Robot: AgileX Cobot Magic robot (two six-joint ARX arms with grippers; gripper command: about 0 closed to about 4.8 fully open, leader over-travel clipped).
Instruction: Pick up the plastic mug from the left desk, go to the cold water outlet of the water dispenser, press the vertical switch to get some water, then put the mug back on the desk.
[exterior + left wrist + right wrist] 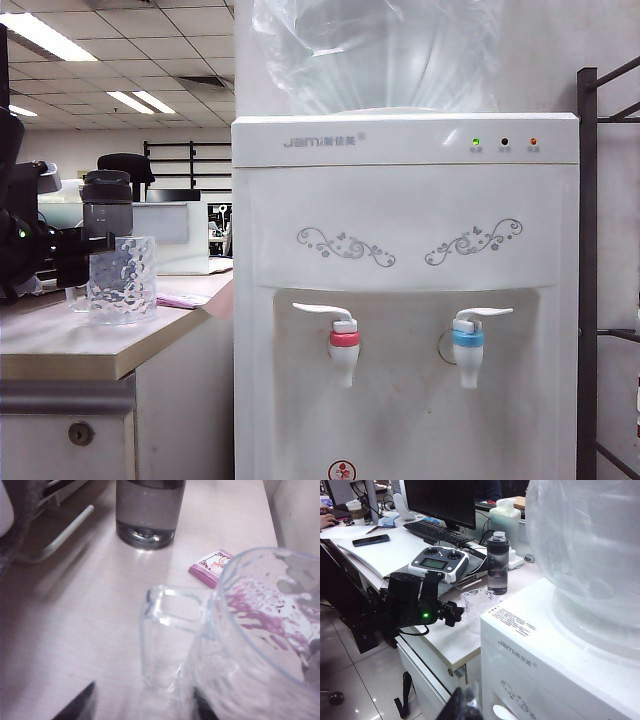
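Plastic mug stands upright near the front edge of the left bench, with the left end effector level beside it on the side away from the water dispenser, whose panel reads "Jami" in grey. The grey bottle stands behind the mug.

Seen from the left wrist, the mug sits just ahead, its clear handle turned toward the left end effector, whose dark tips stand wide apart on either side of the handle, holding nothing. A purple sachet lies beyond, its print too small to read.

Over the dispenser top, the right wrist camera shows the left arm nearest the mug; the right end effector hangs well apart, and it is closed.
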